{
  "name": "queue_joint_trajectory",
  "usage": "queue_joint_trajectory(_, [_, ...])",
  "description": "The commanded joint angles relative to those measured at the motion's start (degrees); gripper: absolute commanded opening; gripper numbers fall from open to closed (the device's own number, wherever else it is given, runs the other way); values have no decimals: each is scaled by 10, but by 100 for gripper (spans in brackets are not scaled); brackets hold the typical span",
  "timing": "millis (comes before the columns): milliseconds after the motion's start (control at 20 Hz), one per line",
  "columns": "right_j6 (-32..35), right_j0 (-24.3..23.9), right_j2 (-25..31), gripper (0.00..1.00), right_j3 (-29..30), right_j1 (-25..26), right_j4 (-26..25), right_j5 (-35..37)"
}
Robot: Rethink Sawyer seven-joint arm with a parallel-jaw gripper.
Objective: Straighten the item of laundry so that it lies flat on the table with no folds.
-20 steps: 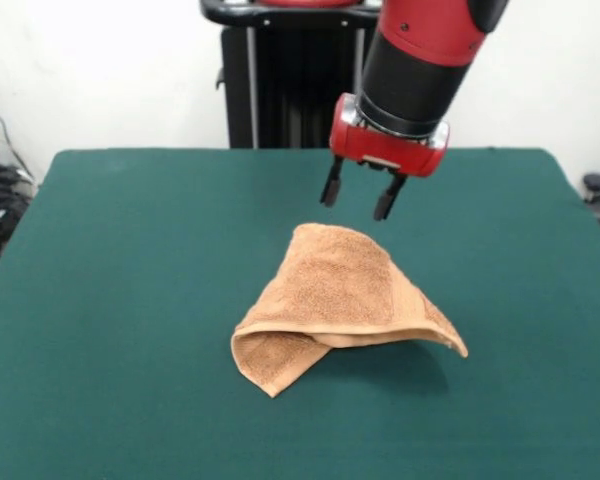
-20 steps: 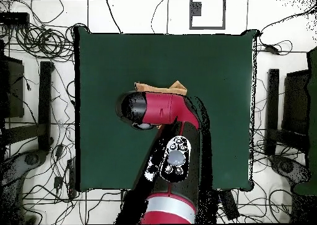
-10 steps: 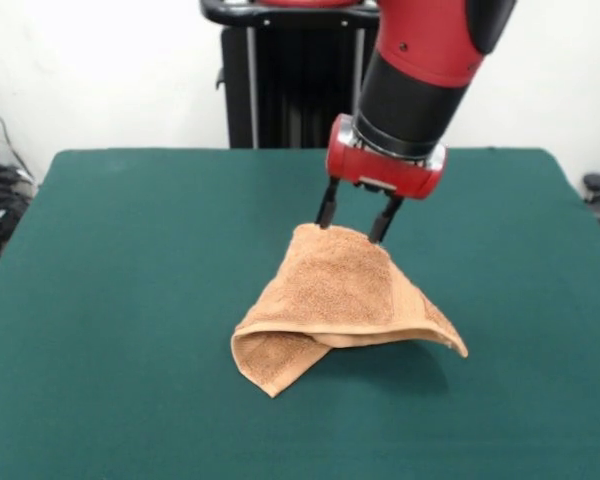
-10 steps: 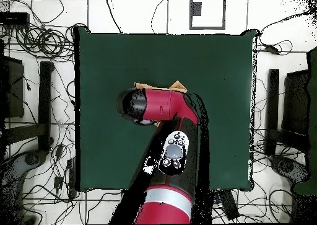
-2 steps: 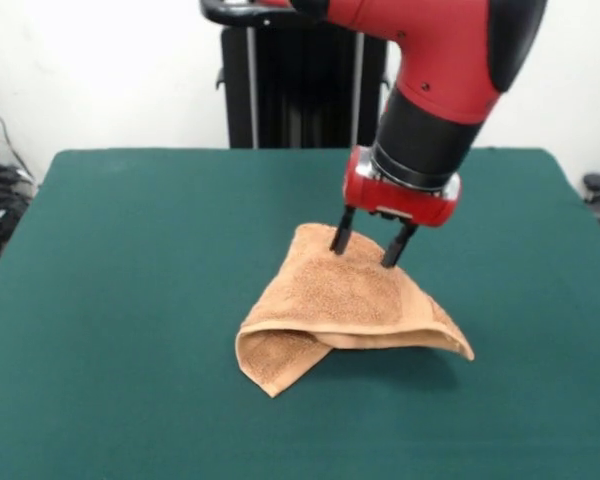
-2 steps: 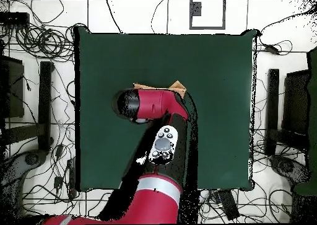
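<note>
Overhead view: arm (image 6: 155, 111) hides most of the towel (image 5: 340, 300) — fingers (image 5: 341, 238) unseen.

No readable text, label, brand, number or sign is showing in either view: none on the red and black robot arm (image 5: 450, 70), the folded orange-tan terry-cloth towel (image 5: 345, 305), or the dark green felt-topped table (image 5: 130, 300).

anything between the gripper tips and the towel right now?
Nothing. In the front view the open gripper has both tips down on the towel, near its far edge.
</note>
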Motion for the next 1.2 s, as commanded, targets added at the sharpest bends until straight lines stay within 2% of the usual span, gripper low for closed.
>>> queue_joint_trajectory(50, [206,35,1,100,-44,50,46,-17])
queue_joint_trajectory(300, [213,44,-9,100,-70,72,68,-10])
queue_joint_trajectory(600, [203,49,-13,100,-74,70,89,9])
queue_joint_trajectory(1000, [185,44,-22,100,-59,63,68,-87])
queue_joint_trajectory(1200, [180,43,-21,100,-54,60,68,-97])
